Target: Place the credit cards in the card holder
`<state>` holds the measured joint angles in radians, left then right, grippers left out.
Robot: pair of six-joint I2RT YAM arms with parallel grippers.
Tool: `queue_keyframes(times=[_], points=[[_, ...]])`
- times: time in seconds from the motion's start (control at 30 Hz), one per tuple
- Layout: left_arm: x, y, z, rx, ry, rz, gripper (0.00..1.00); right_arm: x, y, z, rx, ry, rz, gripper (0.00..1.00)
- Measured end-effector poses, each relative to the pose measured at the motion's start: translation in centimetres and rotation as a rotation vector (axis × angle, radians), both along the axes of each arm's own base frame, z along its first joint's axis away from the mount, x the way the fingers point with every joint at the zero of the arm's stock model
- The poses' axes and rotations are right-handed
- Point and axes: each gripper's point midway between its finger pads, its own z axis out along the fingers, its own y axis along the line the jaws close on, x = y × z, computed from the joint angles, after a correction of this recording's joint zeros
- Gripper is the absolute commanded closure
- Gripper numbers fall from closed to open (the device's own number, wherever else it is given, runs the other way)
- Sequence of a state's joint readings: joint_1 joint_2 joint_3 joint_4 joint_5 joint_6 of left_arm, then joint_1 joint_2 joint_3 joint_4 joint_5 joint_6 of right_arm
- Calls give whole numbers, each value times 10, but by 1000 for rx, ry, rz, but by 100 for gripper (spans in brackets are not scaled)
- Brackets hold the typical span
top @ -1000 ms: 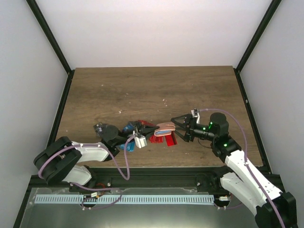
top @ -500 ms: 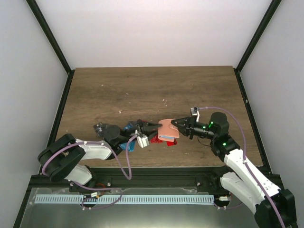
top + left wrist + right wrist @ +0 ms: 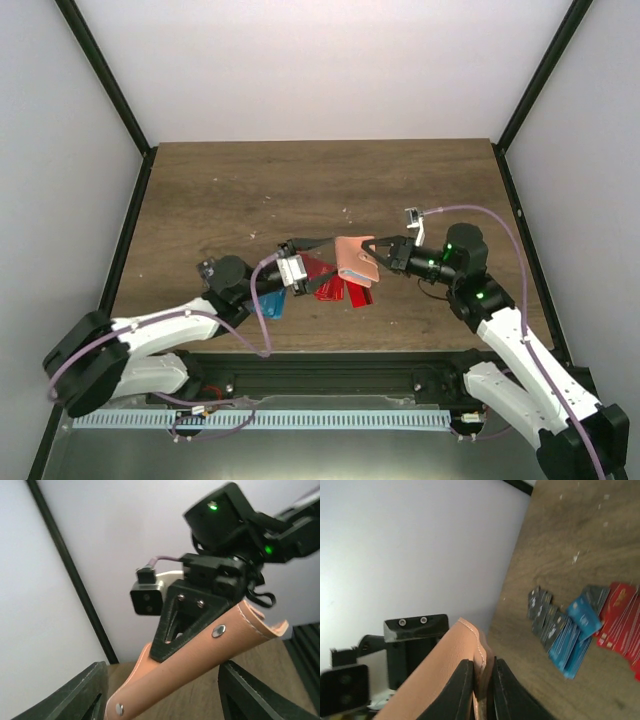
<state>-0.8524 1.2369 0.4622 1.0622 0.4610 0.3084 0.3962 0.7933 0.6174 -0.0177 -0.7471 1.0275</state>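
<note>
The tan-pink card holder (image 3: pixel 354 260) hangs above the table, pinched at its edge by my right gripper (image 3: pixel 374 251), which is shut on it (image 3: pixel 482 680). My left gripper (image 3: pixel 322 254) is open just left of it. In the left wrist view the holder (image 3: pixel 200 655) crosses between my two spread fingers (image 3: pixel 87 695) without touching them. The credit cards lie on the wood below: red ones (image 3: pixel 335 287), blue ones (image 3: pixel 272 304) and dark ones (image 3: pixel 542 611). The right wrist view also shows the blue cards (image 3: pixel 572 636) and red cards (image 3: pixel 620 622) fanned in rows.
The wooden table (image 3: pixel 320 190) is boxed in by white walls with black frame posts (image 3: pixel 105 75). Both arms meet over the near middle of the table, above the card piles.
My right gripper has shut on the card holder in mid-air. My left gripper has opened, and its arm has risen.
</note>
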Motion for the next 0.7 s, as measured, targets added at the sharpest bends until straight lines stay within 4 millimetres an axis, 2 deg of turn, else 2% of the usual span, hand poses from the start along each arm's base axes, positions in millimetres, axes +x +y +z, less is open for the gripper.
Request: queue_keyframes(times=[0.13,0.3,0.37,0.5,0.6,0.7], points=[[7,12,17,-18,205,48,28,4,-6,8,-54,-143,-40,99],[28,25,43,-56,476,154,27,2,-17,14,-110,-325,-89,99],[31,25,46,-52,567,162,27,0,-19,15,-122,-383,-96,99],[25,17,30,-5,734,110,27,-1,-19,17,-128,-464,-91,99],[14,8,13,34,849,24,28,-5,-16,20,-112,-502,-69,99],[4,1,6,58,924,-46,30,-8,-14,26,-93,-537,-49,99]])
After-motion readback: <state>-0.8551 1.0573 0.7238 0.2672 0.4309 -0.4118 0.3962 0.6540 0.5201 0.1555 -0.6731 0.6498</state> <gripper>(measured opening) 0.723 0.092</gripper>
